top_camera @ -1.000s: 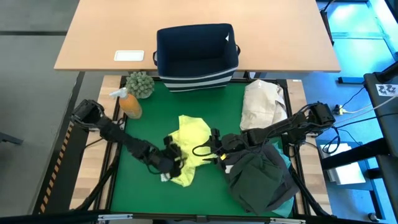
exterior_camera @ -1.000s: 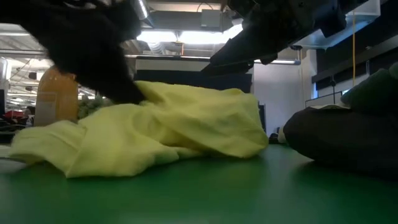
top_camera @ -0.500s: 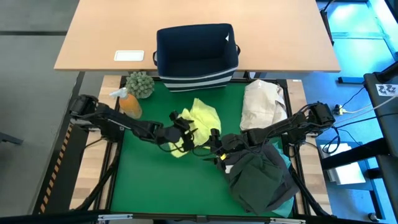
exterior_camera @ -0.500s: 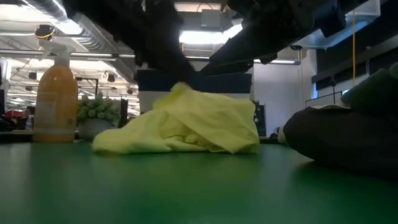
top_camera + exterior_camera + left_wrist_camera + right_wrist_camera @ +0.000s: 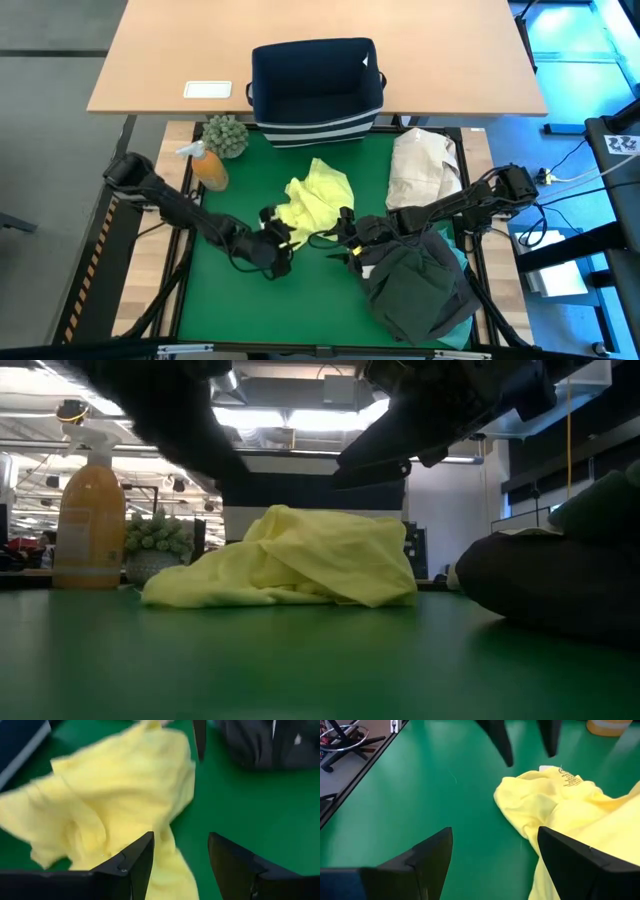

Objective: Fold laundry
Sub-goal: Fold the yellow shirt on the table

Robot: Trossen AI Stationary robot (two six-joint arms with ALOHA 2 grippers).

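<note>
The yellow-green shirt (image 5: 316,200) is lying crumpled in a loose heap near the middle of the green bench (image 5: 230,310), with nothing gripping it. The left claw (image 5: 275,240) is hovering just beside the shirt's near edge, its jaws standing apart and released; in the left wrist view the shirt (image 5: 105,805) is spreading ahead of the two dark fingers (image 5: 132,862), one of which is showing over the cloth, though whether it is touching cannot be told. The right claw (image 5: 340,240) is sitting just to the other side of the shirt, also released, with bare green mat showing between its fingers (image 5: 422,857) and the shirt (image 5: 570,805) lying ahead of them. Behind the right arm, a dark charcoal pile of garments (image 5: 420,285) is resting at the bench's near right corner. A cream-beige bundle (image 5: 425,165) is lying at the far right, a navy bin (image 5: 316,85) is standing beyond the far edge, and an orange spray bottle (image 5: 208,165) is standing beside a small green plant (image 5: 227,134) at the far left
</note>
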